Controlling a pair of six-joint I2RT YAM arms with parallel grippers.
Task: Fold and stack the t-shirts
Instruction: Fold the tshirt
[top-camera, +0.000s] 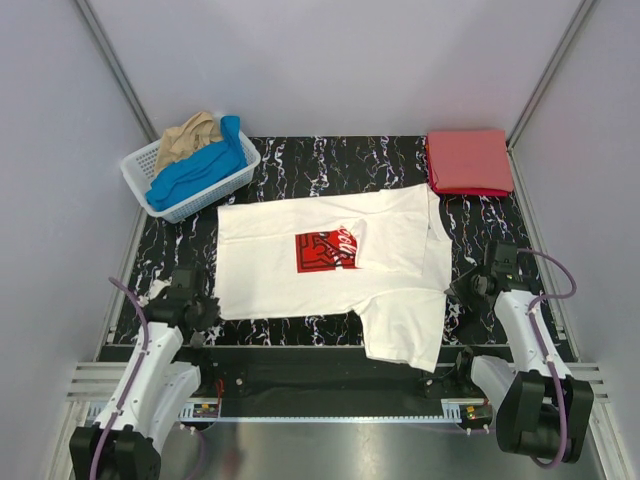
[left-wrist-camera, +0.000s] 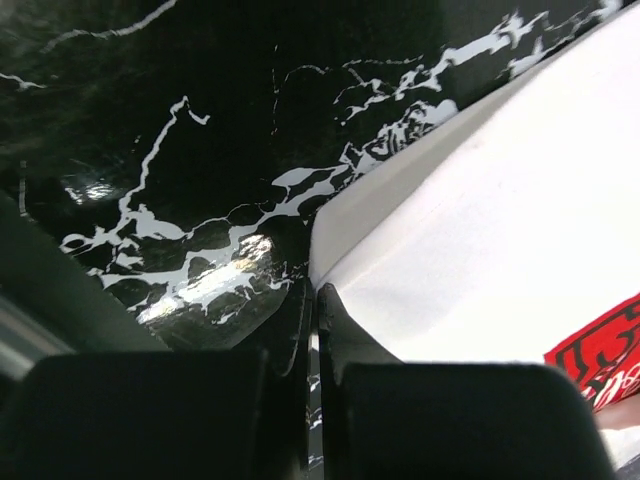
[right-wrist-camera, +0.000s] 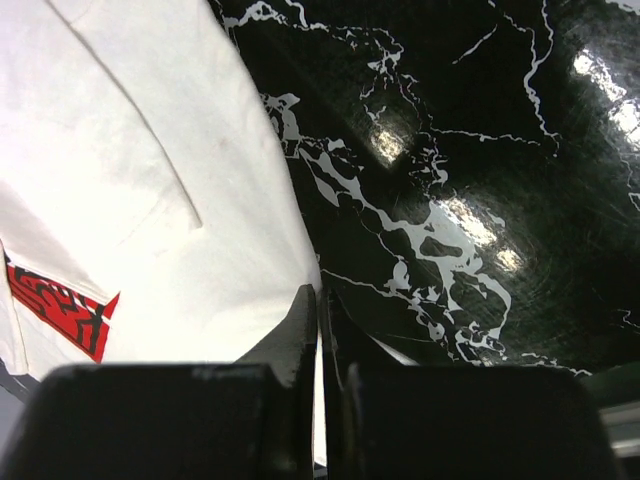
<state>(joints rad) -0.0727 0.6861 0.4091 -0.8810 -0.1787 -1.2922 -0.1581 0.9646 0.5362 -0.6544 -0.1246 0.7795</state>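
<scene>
A white t-shirt (top-camera: 262, 262) with a red chest print (top-camera: 326, 250) lies spread on the black marbled mat (top-camera: 330, 160), its right part folded toward the near edge. My left gripper (top-camera: 203, 310) sits at the shirt's near-left corner. In the left wrist view the left gripper (left-wrist-camera: 313, 292) is shut, with the white t-shirt's (left-wrist-camera: 500, 230) edge pinched at its tips. My right gripper (top-camera: 462, 286) is at the shirt's right edge. The right wrist view shows the right gripper (right-wrist-camera: 320, 295) shut on the white t-shirt's (right-wrist-camera: 150, 150) hem. A folded red t-shirt (top-camera: 468, 160) lies at the back right.
A white lattice basket (top-camera: 135, 170) at the back left holds a blue t-shirt (top-camera: 200, 170) and a tan t-shirt (top-camera: 185, 140). Grey walls close in both sides and the back. A metal rail (top-camera: 330, 375) runs along the near edge between the arm bases.
</scene>
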